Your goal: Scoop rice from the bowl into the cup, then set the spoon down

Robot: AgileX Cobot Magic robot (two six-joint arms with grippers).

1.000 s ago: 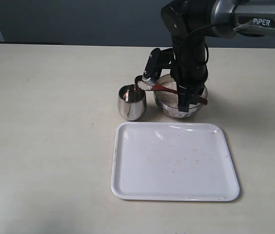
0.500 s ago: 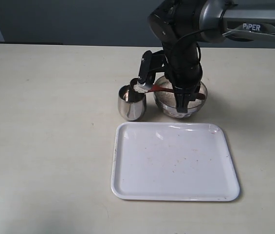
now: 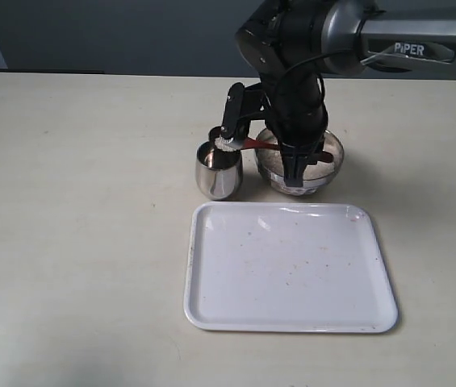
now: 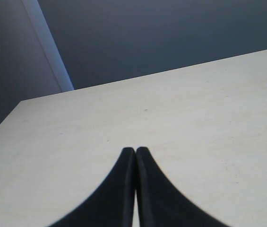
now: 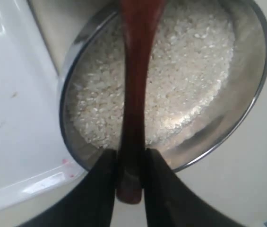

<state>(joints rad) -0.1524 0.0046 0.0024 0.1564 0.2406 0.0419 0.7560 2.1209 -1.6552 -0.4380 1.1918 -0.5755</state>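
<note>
Exterior view has the right arm reaching down over the bowl (image 3: 330,158), which stands on the pale table (image 3: 74,210) just behind the far edge of a white tray (image 3: 292,278). The right gripper (image 3: 296,168) is clamped on the handle end of the wooden spoon (image 3: 252,143), its two fingers pressing the slim handle from either side, as the right wrist view shows plainly. The spoon runs out sideways from the gripper across the bowl's rim, and its oval head sits tilted above the mouth of the cup (image 3: 215,173), with a small heap of white grains on it. The cup stands upright just beside the bowl, on the bowl's left in this view, near the tray's far left corner. Rice (image 5: 190,71) covers the bottom of the bowl. In the left wrist view the left gripper (image 4: 135,158) hangs over bare table, its dark fingers pressed together with nothing between them.
</note>
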